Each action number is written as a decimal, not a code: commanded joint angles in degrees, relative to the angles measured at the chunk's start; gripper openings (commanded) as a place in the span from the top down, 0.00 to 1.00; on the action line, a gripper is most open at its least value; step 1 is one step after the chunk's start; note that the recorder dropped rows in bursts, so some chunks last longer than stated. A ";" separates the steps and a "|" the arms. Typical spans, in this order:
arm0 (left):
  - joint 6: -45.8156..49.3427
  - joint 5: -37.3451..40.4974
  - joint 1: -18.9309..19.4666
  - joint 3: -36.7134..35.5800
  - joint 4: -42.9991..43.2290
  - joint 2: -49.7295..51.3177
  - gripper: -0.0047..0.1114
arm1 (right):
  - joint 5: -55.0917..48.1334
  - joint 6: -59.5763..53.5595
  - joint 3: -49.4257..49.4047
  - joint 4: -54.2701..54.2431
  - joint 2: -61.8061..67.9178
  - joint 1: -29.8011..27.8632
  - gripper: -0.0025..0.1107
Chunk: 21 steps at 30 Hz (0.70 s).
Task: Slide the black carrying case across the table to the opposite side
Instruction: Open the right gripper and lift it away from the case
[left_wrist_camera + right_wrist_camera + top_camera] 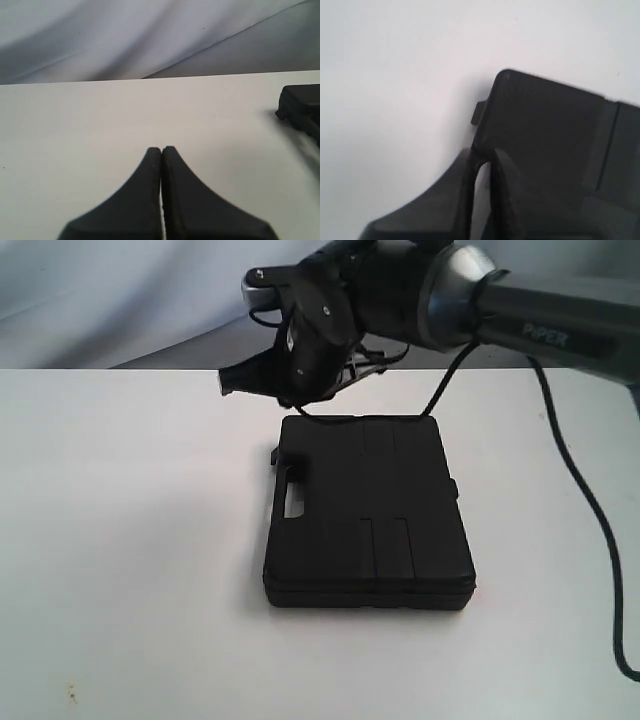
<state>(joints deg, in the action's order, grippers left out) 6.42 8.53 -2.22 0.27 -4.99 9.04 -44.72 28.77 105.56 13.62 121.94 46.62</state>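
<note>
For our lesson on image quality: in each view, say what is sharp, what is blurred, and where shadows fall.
Exterior view: black carrying case sharp under even light, soft shadow on the table at its left. Left wrist view: left gripper out of focus up close, table behind clearer. Right wrist view: right gripper and case both blurred.

1. Carrying case (368, 510), partly under the right jaws: black, fine pebbled grain, straight grooves.
2. Counter (130, 540) around the jaws: plain white, few tiny dark specks.
3. Both pairs of jaws: matte black.
4. Arm (545, 322) behind the right jaws: black and dark grey, pale lettering.
5. Backdrop (125, 35) beyond the left jaws: pale grey folds.
</note>
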 commanded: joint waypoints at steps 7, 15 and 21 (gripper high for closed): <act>-0.16 -0.80 0.12 -0.27 -0.02 -0.39 0.96 | 3.19 -26.70 -0.06 0.62 -7.50 0.31 0.98; -0.16 -0.80 0.12 -0.27 -0.02 -0.39 0.96 | 17.43 -29.87 -12.40 -0.76 -22.49 0.31 0.98; -0.16 -0.80 0.12 -0.27 -0.02 -0.39 0.96 | 32.27 -30.15 -35.92 0.47 -41.61 -0.17 0.98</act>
<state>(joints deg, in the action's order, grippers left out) 6.42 8.53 -2.22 0.27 -4.99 9.04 -17.42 -1.00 76.22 13.24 85.28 46.62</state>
